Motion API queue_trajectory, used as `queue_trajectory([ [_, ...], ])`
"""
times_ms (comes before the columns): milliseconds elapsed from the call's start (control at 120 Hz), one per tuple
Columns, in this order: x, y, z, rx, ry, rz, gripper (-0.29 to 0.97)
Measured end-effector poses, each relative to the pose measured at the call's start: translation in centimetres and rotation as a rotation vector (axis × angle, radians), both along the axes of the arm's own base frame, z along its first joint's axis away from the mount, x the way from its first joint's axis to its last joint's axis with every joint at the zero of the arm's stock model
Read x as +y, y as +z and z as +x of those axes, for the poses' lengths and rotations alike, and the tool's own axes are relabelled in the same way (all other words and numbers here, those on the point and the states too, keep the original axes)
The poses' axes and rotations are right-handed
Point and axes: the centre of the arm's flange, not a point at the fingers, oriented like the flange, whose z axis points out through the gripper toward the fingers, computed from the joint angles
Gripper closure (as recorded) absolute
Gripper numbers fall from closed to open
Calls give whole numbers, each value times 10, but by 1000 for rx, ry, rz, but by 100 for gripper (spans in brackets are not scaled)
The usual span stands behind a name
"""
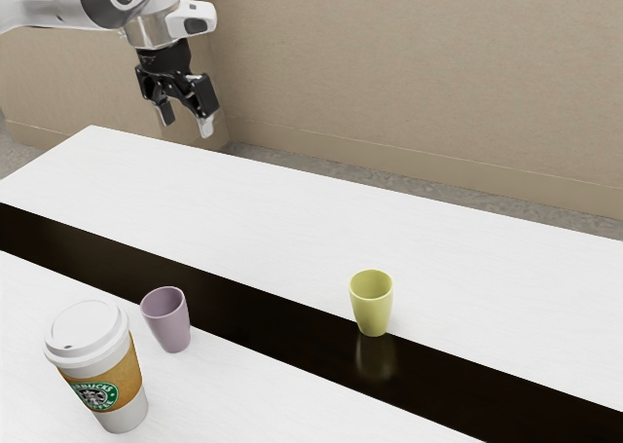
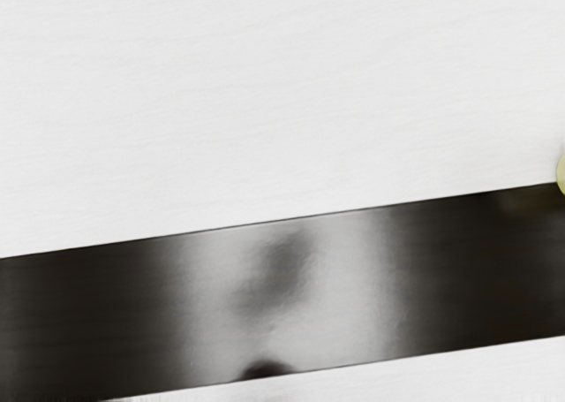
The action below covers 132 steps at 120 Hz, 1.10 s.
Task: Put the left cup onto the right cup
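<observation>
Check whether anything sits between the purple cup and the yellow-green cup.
Nothing visible: only bare table lies between the purple cup and the yellow-green cup. The lidded coffee cup stands off that path.

Surface: white table (image 1: 292,209), with a glossy dark stripe (image 1: 273,331) running across it.
Purple cup (image 1: 166,318): upright, on the near white section, just beside the stripe's edge.
Yellow-green cup (image 1: 372,302): upright, on the stripe near its far edge, well apart from the purple cup.
Coffee cup (image 1: 95,365): lidded, sleeved, upright, near the purple cup.

Upright mauve cup (image 1: 165,318), yellow-green cup (image 1: 372,302) apart
</observation>
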Motion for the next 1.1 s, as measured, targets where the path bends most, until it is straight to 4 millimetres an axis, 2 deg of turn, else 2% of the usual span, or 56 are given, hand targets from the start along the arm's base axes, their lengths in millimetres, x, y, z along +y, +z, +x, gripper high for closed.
queue_trajectory([
  [258,0,-2,-1,12,-2,-2,0],
  [417,1,-33,-24,86,0,-30,0],
  [683,6,-124,-84,177,50,-54,0],
  [808,-7,-159,-107,166,58,-58,0],
  [983,-12,-208,-124,140,93,-55,0],
  [1100,-12,-236,-122,134,115,-46,0],
])
